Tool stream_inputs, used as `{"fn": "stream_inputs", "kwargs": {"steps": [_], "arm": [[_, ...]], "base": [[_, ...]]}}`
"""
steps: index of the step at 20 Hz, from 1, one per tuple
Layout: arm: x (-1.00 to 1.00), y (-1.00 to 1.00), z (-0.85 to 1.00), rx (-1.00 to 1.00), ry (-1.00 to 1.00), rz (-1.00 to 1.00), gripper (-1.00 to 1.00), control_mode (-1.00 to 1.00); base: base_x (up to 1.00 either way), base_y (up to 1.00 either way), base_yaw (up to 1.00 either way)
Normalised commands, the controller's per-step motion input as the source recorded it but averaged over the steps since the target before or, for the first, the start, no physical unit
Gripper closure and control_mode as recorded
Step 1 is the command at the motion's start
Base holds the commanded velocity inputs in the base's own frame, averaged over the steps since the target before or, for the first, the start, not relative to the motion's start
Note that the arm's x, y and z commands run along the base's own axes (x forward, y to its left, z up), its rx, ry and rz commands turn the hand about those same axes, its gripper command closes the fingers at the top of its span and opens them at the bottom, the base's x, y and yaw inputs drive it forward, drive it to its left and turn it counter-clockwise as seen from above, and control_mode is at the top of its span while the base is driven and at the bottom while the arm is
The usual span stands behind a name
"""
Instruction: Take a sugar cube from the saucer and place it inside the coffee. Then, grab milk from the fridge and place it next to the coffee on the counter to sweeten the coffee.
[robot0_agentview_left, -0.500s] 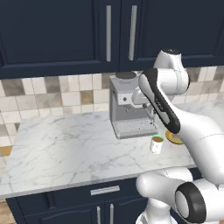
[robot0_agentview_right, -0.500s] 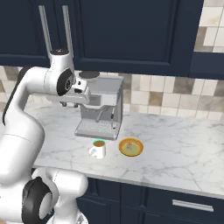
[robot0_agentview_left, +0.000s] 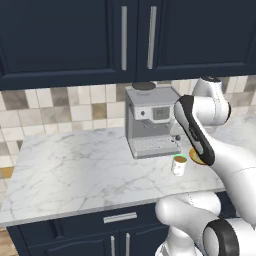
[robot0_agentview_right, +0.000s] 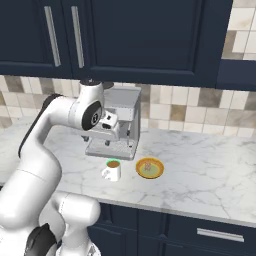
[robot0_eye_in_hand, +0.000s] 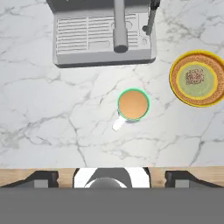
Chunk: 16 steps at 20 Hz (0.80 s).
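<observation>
Coffee left of saucer, before espresso machine.

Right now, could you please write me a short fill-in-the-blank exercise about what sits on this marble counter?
1. The small white cup with a green rim holds ____ liquid.
2. The small brownish sugar cube lies in the round golden-yellow ____.
3. In the hand view, the cup stands on the white marble counter in front of the grey ____ machine.
4. The cabinets above the counter are navy ____.

Missing words: brown; saucer; espresso; blue
</observation>
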Motion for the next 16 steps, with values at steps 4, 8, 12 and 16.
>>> {"fn": "stream_inputs", "kwargs": {"steps": [4,8,12,16], "arm": [[0.42,-1.00,-0.38,0.00,0.21,-0.17,-1.00,-1.00],[0.19,-0.90,-0.59,0.01,0.12,-0.03,-1.00,-1.00],[0.13,-0.44,-0.58,0.00,0.05,0.00,-1.00,-1.00],[0.23,-0.30,-0.55,0.01,0.00,0.00,-1.00,-1.00]], "base": [[0.00,0.00,0.00],[0.00,0.00,0.00],[0.00,0.00,0.00],[0.00,0.00,0.00]]}}
